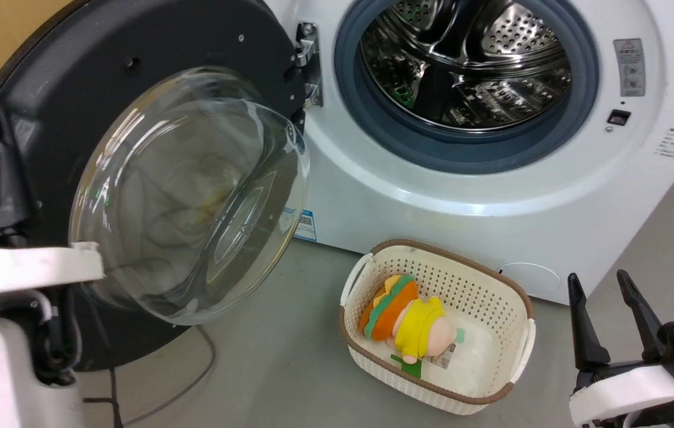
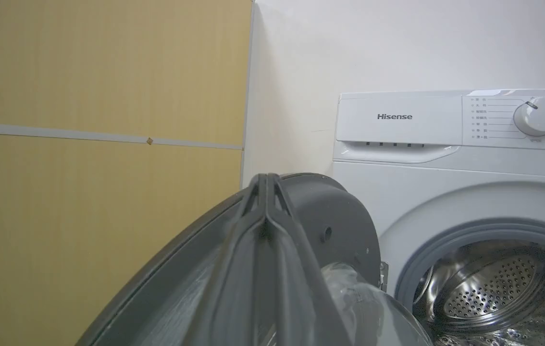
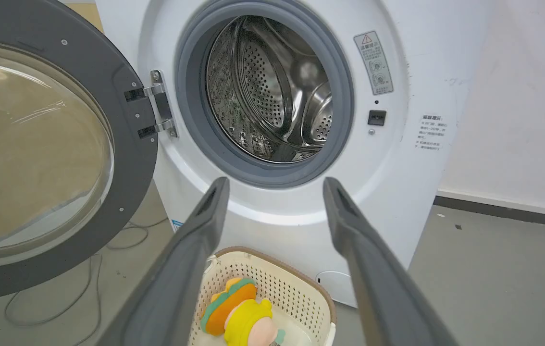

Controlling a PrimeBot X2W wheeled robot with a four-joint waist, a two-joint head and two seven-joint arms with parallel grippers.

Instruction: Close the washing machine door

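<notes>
Left gripper [image 2: 265, 179]: jaws together, tips at rim of the open washing machine door [image 2: 330, 211].
Right gripper [image 3: 276, 185]: jaws apart, empty.
Basket [image 3: 296, 293]: below right jaws.

The washing machine door [image 1: 105, 53] stands wide open at the left of the washing machine [image 1: 432, 196], and its glass bowl [image 1: 188, 196] bulges far out into the room. The way to the drum opening [image 1: 468, 59] is open. Low before the machine, a basket [image 1: 515, 309] with a plush toy [image 1: 408, 321] takes some floor [image 1: 289, 356]. Between basket and door the floor is bare, except for a thin cable [image 1: 194, 368] under the door. The left gripper [image 2: 264, 192], fingers together, is at the door's far edge, with the yellow wall [image 2: 85, 216] beyond. The right gripper [image 1: 597, 276], fingers apart, hangs right of the basket over open floor.
</notes>
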